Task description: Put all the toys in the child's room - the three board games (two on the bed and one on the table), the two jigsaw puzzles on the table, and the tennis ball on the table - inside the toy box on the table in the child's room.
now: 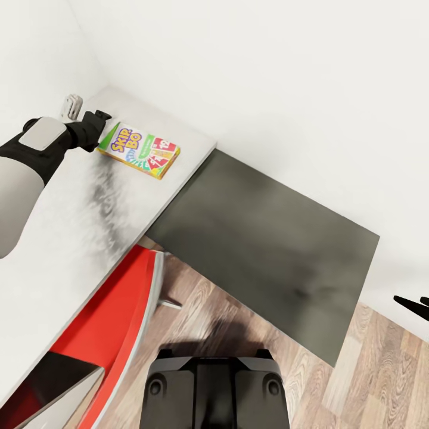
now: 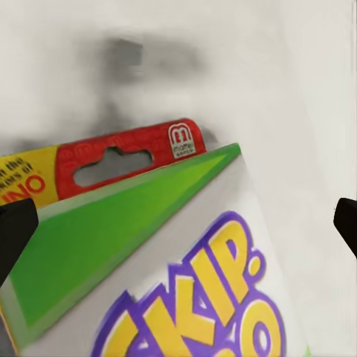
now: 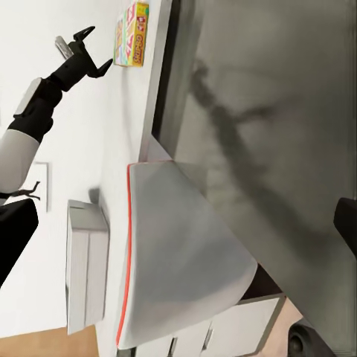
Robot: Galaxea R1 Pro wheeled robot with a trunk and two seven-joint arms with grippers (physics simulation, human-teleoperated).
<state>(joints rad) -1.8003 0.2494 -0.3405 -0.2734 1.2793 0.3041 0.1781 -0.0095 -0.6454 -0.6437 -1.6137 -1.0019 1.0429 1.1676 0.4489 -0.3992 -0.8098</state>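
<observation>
Room: white walls meeting in a corner behind an L-shaped table (image 1: 71, 238), light grey wing beside a dark grey wing (image 1: 268, 250), wood-plank floor below.
Left gripper (image 1: 100, 119): fingers spread apart, nothing held, poised at the green-edged end of the board game; the wrist view shows a dark fingertip (image 2: 15, 227) at each side with the box between them, and whether either touches it cannot be told.
Board game (image 1: 139, 150): a Skip-Bo box lying flat on the light grey wing near the wall corner, close to the seam with the dark wing.
Its look: white lid, yellow letters outlined in purple, a green wedge along one edge, a red hang-tab with a slot at the gripper's end, red and green cards printed at the far end.
Likely handling: thin, stiff card, probably light; the glossy faces may slip, so a pinch across the two long side edges near the hang-tab end seems the best hold.
Right gripper (image 1: 414, 302): two dark tips at the frame edge, well apart from the box; cannot tell if open or closed.
Red chair (image 1: 113, 322): tucked under the light wing.
Robot base (image 1: 214, 390): dark, on the floor.
</observation>
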